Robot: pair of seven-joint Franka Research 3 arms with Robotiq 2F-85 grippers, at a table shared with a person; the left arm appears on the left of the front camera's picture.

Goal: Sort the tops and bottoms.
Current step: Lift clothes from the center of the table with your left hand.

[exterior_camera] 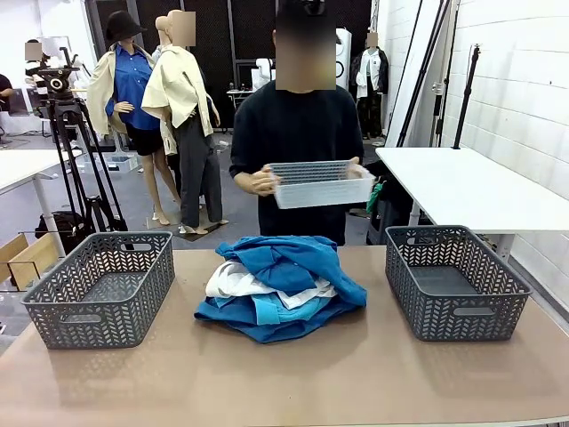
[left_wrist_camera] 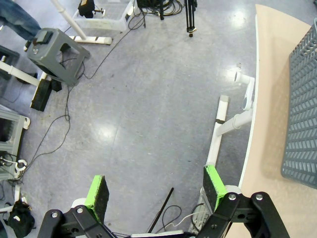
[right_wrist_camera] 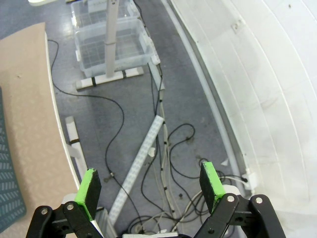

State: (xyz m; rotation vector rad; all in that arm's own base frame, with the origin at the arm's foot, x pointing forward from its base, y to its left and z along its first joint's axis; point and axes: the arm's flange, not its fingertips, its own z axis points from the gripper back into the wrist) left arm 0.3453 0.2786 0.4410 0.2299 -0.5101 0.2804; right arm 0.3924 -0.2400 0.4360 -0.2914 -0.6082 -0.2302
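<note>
Between the left grey basket [exterior_camera: 102,289] and the right grey basket [exterior_camera: 455,283], the tops [exterior_camera: 280,289] lie heaped on the table [exterior_camera: 356,374] (royal blue, turquoise and white folds tangled together). Beyond it a person [exterior_camera: 298,133] holds a white basket [exterior_camera: 320,184] in both hands. The left gripper [left_wrist_camera: 156,187] hangs over the floor beside the table edge, jaws wide apart and empty; the right gripper [right_wrist_camera: 149,184] does likewise.

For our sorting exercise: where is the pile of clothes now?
In the front view the pile lies on the table, midway between the left basket and the right basket.
</note>
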